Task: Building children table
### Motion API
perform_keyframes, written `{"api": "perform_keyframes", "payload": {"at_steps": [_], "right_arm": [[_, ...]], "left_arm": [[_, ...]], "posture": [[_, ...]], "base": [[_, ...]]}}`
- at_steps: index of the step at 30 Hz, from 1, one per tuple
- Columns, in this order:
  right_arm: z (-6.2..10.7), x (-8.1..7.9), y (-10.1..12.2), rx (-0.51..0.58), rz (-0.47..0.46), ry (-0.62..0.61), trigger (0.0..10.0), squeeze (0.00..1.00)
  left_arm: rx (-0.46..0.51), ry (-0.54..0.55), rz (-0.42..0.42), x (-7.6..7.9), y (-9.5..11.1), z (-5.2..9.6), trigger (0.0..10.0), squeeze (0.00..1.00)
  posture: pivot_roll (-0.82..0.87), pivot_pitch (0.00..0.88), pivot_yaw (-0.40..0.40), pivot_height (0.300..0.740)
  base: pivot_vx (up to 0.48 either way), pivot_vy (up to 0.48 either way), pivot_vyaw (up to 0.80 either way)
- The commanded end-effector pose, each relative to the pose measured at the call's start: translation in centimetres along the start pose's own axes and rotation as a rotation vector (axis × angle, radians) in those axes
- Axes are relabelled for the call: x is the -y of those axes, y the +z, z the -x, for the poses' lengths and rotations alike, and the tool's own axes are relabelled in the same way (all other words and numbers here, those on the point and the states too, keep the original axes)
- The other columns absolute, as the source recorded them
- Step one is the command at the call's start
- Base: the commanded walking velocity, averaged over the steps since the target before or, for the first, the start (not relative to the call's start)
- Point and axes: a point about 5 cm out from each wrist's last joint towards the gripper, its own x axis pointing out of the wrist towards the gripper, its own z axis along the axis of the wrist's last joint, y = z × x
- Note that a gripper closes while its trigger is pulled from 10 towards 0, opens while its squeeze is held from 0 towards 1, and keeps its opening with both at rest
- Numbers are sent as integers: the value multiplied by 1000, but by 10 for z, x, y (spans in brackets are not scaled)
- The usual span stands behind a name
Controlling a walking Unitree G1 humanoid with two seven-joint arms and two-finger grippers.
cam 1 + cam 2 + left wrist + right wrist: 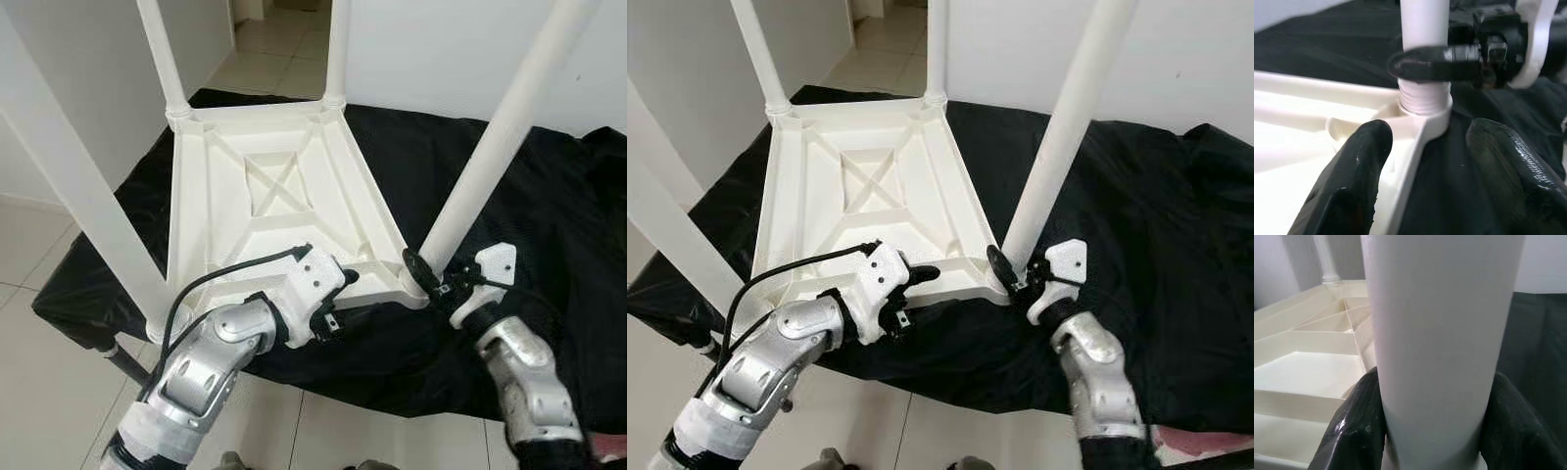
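Note:
A white plastic children's table (191, 196) lies upside down on a black cloth, with its legs pointing up. My right gripper (428, 274) is shut around the base of the near right leg (490, 147), and its black fingers (1352, 431) press both sides of the tube. Ridged thread (1422, 100) shows on that leg just above its corner socket. My left gripper (338, 299) sits at the table's near edge, left of that corner. It is open, with one finger (1352, 181) over the underside and the other over the cloth, the rim between them.
Three more legs stand in their sockets: near left (69, 166), far left (162, 54), far right (338, 49). The black cloth (549, 215) drapes a low support and hangs over its front edge. Tiled floor (29, 372) lies left and in front; white walls stand behind.

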Motion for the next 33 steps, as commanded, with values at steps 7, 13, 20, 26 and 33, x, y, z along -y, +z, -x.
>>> {"api": "perform_keyframes", "payload": {"at_steps": [7,13,20,26,33], "right_arm": [[-1,-18,2,-6,-33,-259,10000,0],[-1,-25,1,-15,-61,-399,10000,0],[-5,-38,-1,-25,-116,-419,10000,1000],[-6,-37,6,23,-90,-381,10000,1000],[3,-24,11,72,-48,-259,10000,0]], "left_arm": [[-1,37,-27,-2,-4,-1,10000,0],[12,66,-68,-2,-6,-3,10000,0],[35,33,1,4,-7,-5,10000,0],[62,32,51,3,-7,-6,10000,0],[66,43,81,2,-11,-5,10000,0]], "posture": [[-102,10,14,740],[-99,12,-4,740],[-89,6,-13,740],[-84,0,-26,740],[-87,0,-31,740]], "base": [[0,0,0],[0,0,0],[0,0,0],[0,0,0],[0,0,0]]}}
